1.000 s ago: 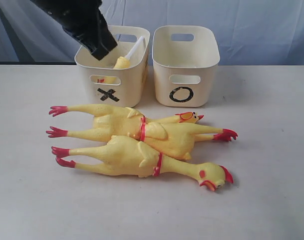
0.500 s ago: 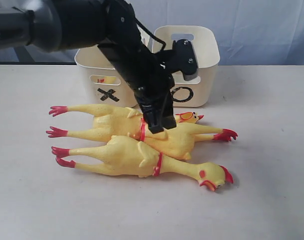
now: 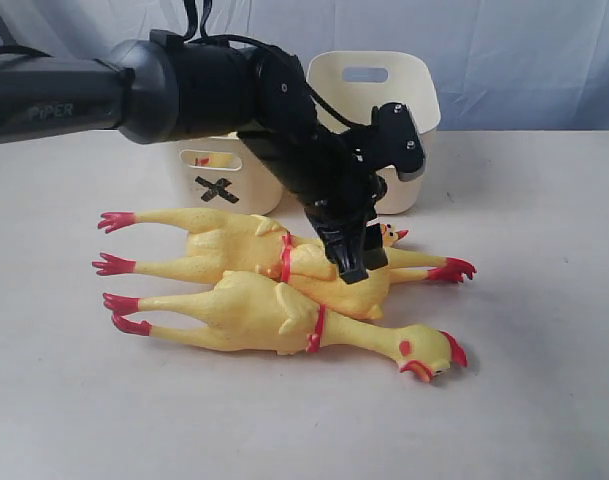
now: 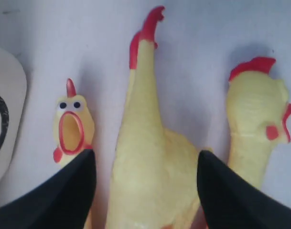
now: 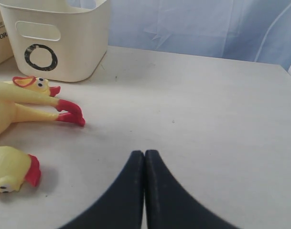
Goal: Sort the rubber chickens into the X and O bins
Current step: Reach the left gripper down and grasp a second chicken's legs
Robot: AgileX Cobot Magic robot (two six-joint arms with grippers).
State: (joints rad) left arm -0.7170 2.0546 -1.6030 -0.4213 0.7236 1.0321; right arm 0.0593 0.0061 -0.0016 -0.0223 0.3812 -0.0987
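Three yellow rubber chickens lie side by side on the table. The back chicken [image 3: 224, 235] and the front chicken [image 3: 264, 315] have their heads to the right. The middle chicken [image 3: 379, 283] lies the other way, red feet to the right. My left gripper [image 3: 352, 262] reaches across and hangs open, its jaws either side of the middle chicken's body [image 4: 150, 167] without closing on it. Behind stand the X bin [image 3: 199, 180], with some yellow showing through its slot, and the O bin [image 3: 369, 60], its mark hidden by the arm. My right gripper [image 5: 145, 153] is shut on nothing above bare table.
The left arm's black wrist camera housing [image 3: 399, 140] sits in front of the O bin [image 5: 64, 43]. A blue cloth [image 3: 524, 60] hangs behind the table. The table's far corner [image 5: 286, 69] shows in the right wrist view.
My left arm has come from above the X bin, swung down over the chickens and opened its jaws, then shifted slightly right. The right gripper has not moved.
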